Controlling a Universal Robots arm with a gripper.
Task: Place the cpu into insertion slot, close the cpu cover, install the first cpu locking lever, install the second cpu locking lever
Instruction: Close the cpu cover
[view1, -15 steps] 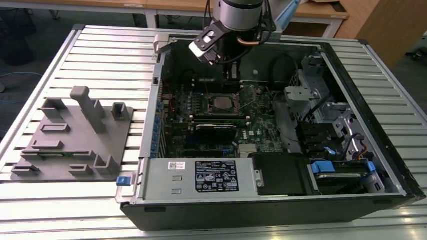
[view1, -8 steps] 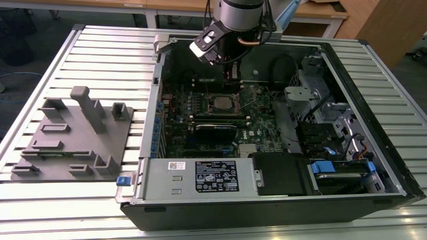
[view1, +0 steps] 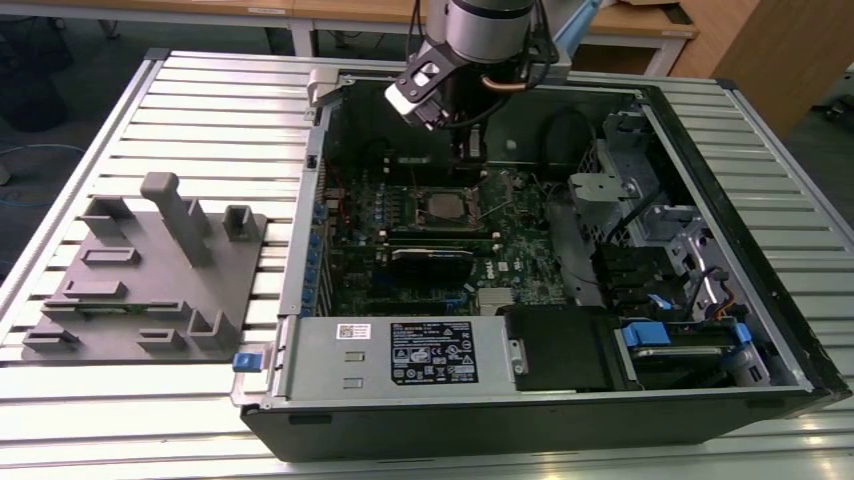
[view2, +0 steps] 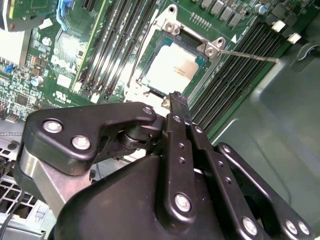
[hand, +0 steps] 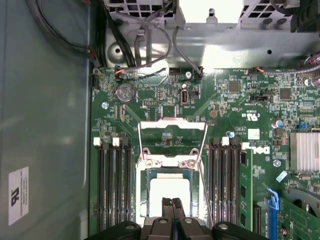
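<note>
In the exterior view the tool (view1: 471, 152) hangs inside the open computer case (view1: 747, 330), which lies on the slatted bench (view1: 200, 90). It is over the far half of the motherboard (view1: 360, 270), where the cpu (view1: 442, 207) shows grey. Case walls ring the board, with cables and drive cages along the exterior view's right edge.

In the second wrist view the tool (view2: 177, 100) is clenched on nothing, its tips close over the cpu (view2: 173, 69) seated in the insertion slot (view2: 150, 55). A locking lever (view2: 250, 55) juts free across the memory slots (view2: 225, 85).

In the first wrist view the cpu cover (hand: 172, 124) stands open, hinged back off the socket. Placing looks done; the cover and both levers are left. Memory slots crowd both sides of the socket, so side room is tight.
</note>
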